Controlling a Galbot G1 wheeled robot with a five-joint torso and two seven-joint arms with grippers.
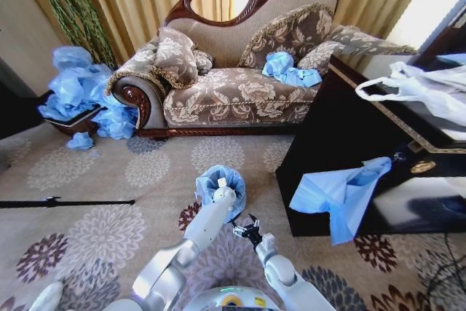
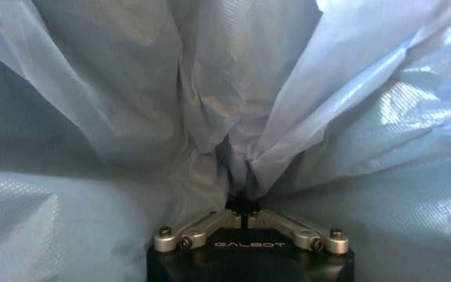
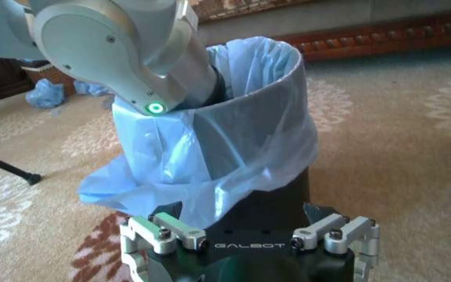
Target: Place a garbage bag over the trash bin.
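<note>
L gripper is down inside the bin, jaws pinched on the bag liner, pushing at a slant to the bin's upright axis. R gripper wide open, just beside the bin wall, holding nothing. Bag rim's already folded over the lip.

Garbage bag: pale translucent blue, draped over the glossy black trash bin, just ahead of the right gripper's spread silver-and-black jaws. Left gripper: black body, silver links, jaws pinched on blue film. Carpet: beige with grey and maroon floral medallions. Sofa: tan damask, dark wood trim.
</note>
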